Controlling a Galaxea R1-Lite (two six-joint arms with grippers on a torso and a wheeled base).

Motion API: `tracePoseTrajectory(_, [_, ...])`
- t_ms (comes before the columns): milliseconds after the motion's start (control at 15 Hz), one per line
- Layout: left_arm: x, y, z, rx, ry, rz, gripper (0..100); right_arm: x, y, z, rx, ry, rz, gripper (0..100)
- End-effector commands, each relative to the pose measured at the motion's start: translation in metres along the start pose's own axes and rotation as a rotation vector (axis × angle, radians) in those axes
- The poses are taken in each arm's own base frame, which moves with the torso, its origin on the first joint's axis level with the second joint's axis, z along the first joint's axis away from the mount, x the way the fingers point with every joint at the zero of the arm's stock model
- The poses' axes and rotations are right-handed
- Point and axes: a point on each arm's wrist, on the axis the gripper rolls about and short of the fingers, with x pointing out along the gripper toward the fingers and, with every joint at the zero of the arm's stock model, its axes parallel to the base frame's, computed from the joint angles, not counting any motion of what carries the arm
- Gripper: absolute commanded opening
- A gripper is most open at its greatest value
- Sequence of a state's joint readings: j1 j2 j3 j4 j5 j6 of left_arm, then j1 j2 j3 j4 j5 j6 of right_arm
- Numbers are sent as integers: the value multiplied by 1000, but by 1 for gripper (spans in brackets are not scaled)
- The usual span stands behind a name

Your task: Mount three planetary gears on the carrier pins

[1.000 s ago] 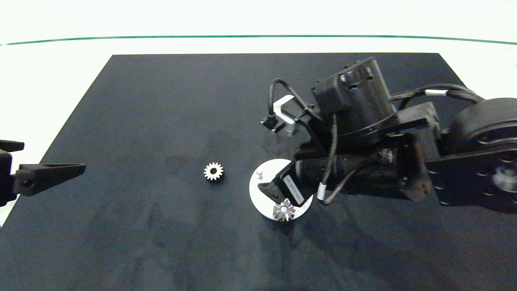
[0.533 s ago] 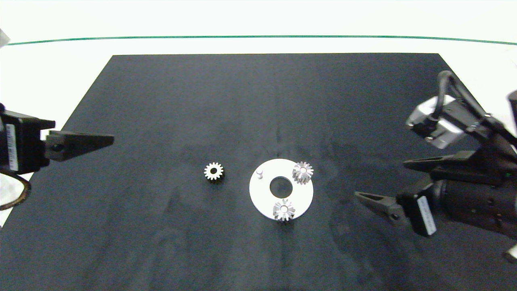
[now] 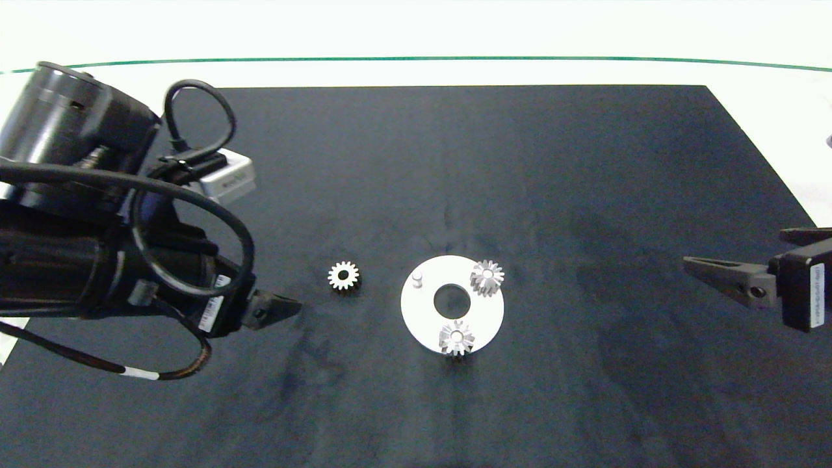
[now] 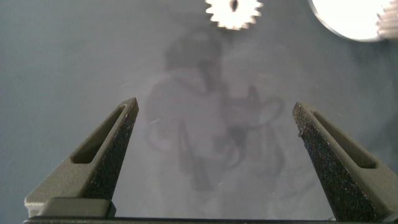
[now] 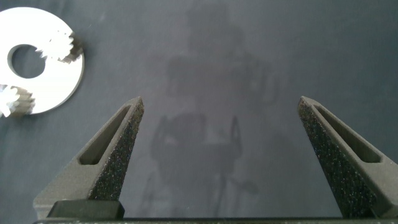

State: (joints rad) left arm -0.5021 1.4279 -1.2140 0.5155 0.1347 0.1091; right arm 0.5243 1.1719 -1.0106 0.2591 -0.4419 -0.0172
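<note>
left gripper (image 3: 286, 305), jaws open, sits near the loose gear (image 3: 343, 276); right gripper (image 3: 708, 268), jaws open, is well clear of the disc (image 3: 422, 312).

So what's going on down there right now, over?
Left gripper open, empty, beside the loose gear on the mat. Right gripper open, parked at the far edge. Two gears seated on the disc; one pin bare. Path clear.

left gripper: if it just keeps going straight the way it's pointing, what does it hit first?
Probably the loose gear on the mat. The left gripper, fingers open, points at it in the left wrist view, nothing between. Height is unclear, so it could pass over toward the white disc.
</note>
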Motion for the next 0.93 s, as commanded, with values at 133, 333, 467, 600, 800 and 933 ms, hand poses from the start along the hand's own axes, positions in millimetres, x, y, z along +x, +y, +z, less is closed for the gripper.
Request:
tracePoseTrajectory(133, [43,-19,6,108,57,-57,100,2,-4,3,4,0,-28,100])
tracePoseTrajectory(333, [68,-24,12,126,50,-87,100,0,-5,3,5,-7,-27,100])
tracePoseTrajectory(467, [80,-25,16,147,4,-107,100,0,-5,3,5,-7,-28,100])
tracePoseTrajectory(600, [83,-25,22,180,-52,-153,100,0,-5,3,4,-6,-25,100])
tracePoseTrajectory(800, [91,-26,25,182,-44,-158,100,2,-4,3,5,-3,-23,100])
tracePoseTrajectory(933, [100,-23,28,173,-69,-145,100,1,-4,3,4,-7,-22,100])
